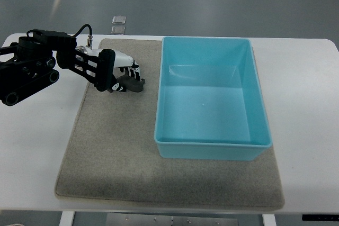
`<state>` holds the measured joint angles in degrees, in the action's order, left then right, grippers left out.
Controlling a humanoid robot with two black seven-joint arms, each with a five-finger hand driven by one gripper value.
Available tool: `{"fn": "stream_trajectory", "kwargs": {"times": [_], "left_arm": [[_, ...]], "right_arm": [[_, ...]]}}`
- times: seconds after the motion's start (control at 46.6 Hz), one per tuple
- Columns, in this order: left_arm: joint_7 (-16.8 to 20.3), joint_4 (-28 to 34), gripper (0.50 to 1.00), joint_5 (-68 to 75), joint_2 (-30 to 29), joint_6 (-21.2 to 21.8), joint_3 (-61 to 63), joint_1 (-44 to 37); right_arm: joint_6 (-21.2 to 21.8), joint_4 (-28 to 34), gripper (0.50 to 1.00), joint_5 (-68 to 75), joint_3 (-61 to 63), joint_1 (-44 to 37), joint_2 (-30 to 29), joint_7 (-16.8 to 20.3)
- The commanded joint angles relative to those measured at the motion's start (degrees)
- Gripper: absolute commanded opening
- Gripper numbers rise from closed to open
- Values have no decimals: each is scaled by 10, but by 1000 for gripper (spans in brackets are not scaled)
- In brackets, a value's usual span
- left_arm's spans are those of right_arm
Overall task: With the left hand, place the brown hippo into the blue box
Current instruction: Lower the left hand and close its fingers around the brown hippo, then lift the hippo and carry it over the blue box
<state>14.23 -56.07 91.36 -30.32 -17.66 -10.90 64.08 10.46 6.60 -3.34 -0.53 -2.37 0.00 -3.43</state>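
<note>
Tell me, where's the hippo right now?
In the top view the hippo is in the left hand, over the mat, just left of the box, not in it yet.

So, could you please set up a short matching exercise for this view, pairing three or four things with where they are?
Things:
1. left hand
2. blue box
3. grey mat
4. brown hippo

Places:
A. spread under the box
B. by the hand's fingers, left of the box
C. reaching in from the left edge
D. on the mat's right part, nothing inside

Pairs: 1-C, 2-D, 3-A, 4-B
</note>
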Motion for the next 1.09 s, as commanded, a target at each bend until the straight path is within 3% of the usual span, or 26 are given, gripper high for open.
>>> {"fn": "stream_trajectory", "kwargs": {"times": [0.0, 0.064, 1.073], "left_arm": [[-2, 1, 544, 0, 0, 0, 1, 1], [-2, 1, 500, 0, 0, 0, 0, 2], [-5, -26, 500, -9, -2, 19, -52, 68]], "right_arm": [[0, 0, 936, 0, 0, 0, 0, 0], [0, 0, 936, 0, 0, 0, 0, 0], [0, 0, 936, 0, 0, 0, 0, 0]]}}
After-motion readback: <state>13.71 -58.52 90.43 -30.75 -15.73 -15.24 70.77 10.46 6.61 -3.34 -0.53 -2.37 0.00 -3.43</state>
